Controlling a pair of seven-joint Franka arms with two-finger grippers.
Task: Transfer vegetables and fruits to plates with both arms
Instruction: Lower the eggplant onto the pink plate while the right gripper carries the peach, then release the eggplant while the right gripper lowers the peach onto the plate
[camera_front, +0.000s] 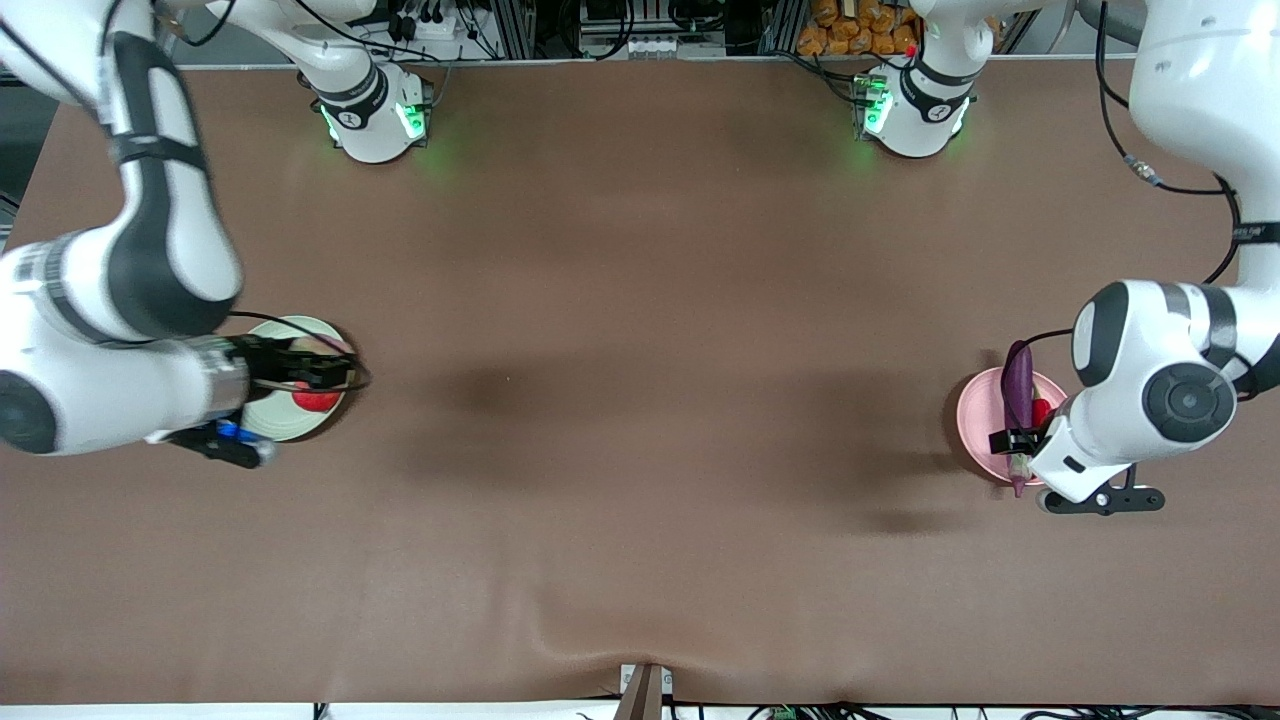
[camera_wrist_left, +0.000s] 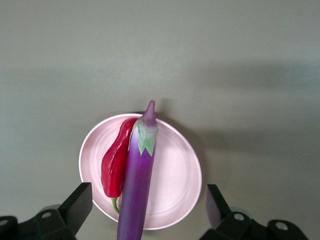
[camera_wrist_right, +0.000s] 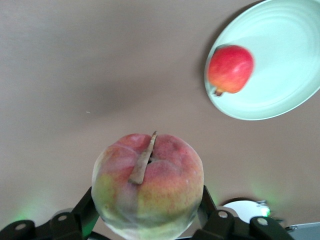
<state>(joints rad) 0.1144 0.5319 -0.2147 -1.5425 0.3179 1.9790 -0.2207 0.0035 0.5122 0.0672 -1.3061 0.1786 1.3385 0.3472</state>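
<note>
The purple eggplant (camera_front: 1018, 385) lies across the pale pink plate (camera_front: 975, 412), both ends past the rim, with the red chili (camera_front: 1041, 410) beside it. My left gripper (camera_front: 1024, 445) hovers over them, open; in the left wrist view its fingers (camera_wrist_left: 77, 204) stand wide of the eggplant (camera_wrist_left: 137, 175), chili (camera_wrist_left: 116, 162) and plate (camera_wrist_left: 175, 170). My right gripper (camera_front: 300, 370) is over the pale green plate (camera_front: 280, 425), which holds the pomegranate (camera_front: 317, 400). In the right wrist view the gripper (camera_wrist_right: 147, 210) is shut on the peach (camera_wrist_right: 148, 182); the pomegranate (camera_wrist_right: 230, 69) lies on the plate (camera_wrist_right: 285, 60).
The brown table (camera_front: 640, 400) stretches between the two plates. The arm bases (camera_front: 375, 115) stand along the edge farthest from the front camera. A slight wrinkle in the table cover (camera_front: 560, 610) runs near the front edge.
</note>
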